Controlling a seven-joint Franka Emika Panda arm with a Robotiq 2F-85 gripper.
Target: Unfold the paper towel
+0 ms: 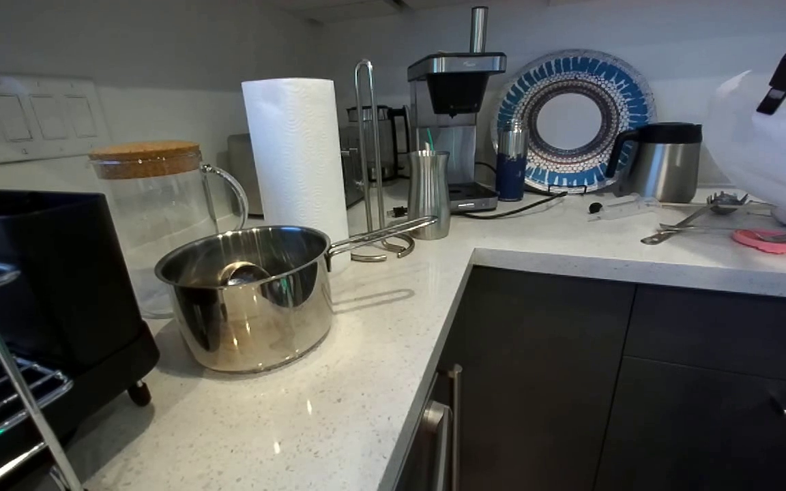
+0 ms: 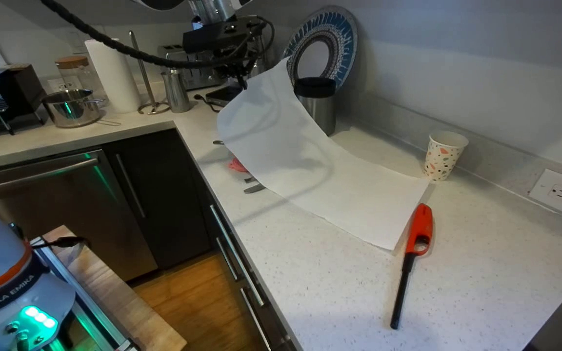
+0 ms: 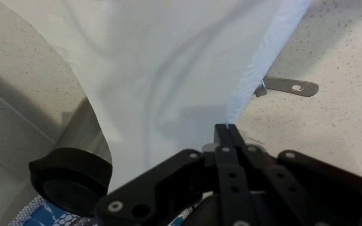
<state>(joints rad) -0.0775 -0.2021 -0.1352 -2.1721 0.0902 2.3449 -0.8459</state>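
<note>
The hand (image 3: 227,126) is clenched, grasping the white paper towel (image 2: 320,170) by an edge near one end; in the wrist view its black jaws meet, the thin edge caught at their tips. In an exterior view the paper towel is spread as one long sheet: the gripped end is up in the air, a free corner points higher than the grip, and the sheet slopes down until its opposite end lies on the speckled white countertop (image 2: 320,292). Just beside that lower end of the paper towel are a red and black utility lighter (image 2: 408,262) and an upright patterned paper cup (image 2: 444,158); whether the cup touches the sheet, I cannot tell. Metal utensils (image 3: 284,85) and a flat pink item (image 1: 768,240) lie near the raised part of the paper towel, one utensil running out of sight behind it in the wrist view. A stainless thermal carafe (image 1: 662,164) and a round platter (image 1: 621,109) with a blue ring, set on edge, stand near this raised part. Farther from the paper towel are a blue bottle (image 1: 510,174), a coffee maker (image 1: 458,88) and a waisted steel cup (image 1: 428,194). Well apart from the paper towel stand a roll of paper towels (image 1: 295,150), a chrome roll holder (image 2: 143,68), a steel saucepan (image 1: 250,324) and a cork-lidded glass pitcher (image 1: 161,211).
</note>
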